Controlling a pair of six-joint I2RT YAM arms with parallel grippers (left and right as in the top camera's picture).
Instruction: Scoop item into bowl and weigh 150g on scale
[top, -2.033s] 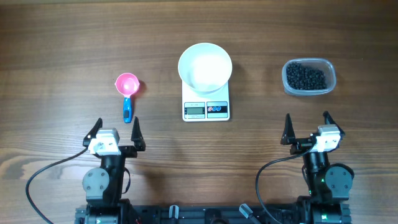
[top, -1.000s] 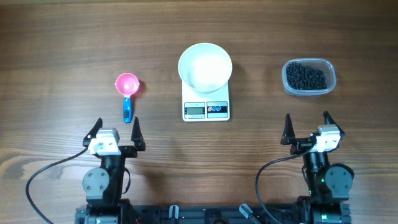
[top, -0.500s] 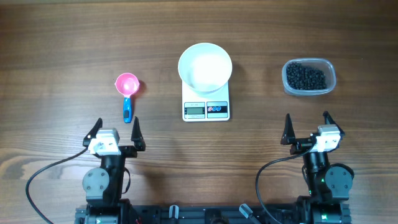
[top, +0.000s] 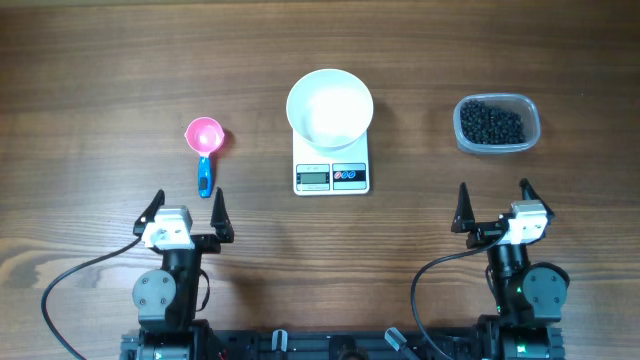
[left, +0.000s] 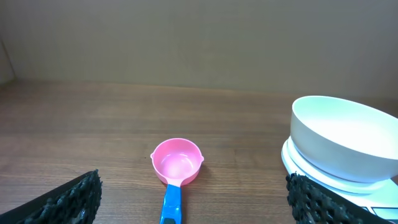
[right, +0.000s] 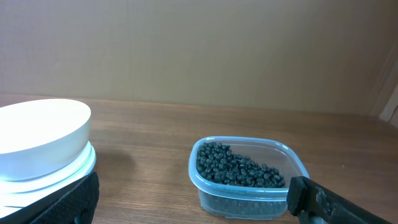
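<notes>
The white bowl (top: 330, 107) stands empty on the white scale (top: 331, 167) at the table's centre, and shows again as the bowl (left: 344, 144) and the bowl (right: 38, 139) in the wrist views. The item (top: 491, 122), a heap of small black beads, fills a clear plastic tub (top: 497, 124) at the right; the item (right: 239, 167) lies straight ahead in the right wrist view. A pink scoop (top: 204, 137) with a blue handle lies left of the scale. My left gripper (top: 186, 211) is open just short of the scoop's handle (left: 170, 204). My right gripper (top: 492, 203) is open, well short of the tub.
Both arm bases and their black cables sit along the table's near edge. Bare wood lies between the scoop, the scale and the tub (right: 247, 176). A plain wall stands behind the table in both wrist views.
</notes>
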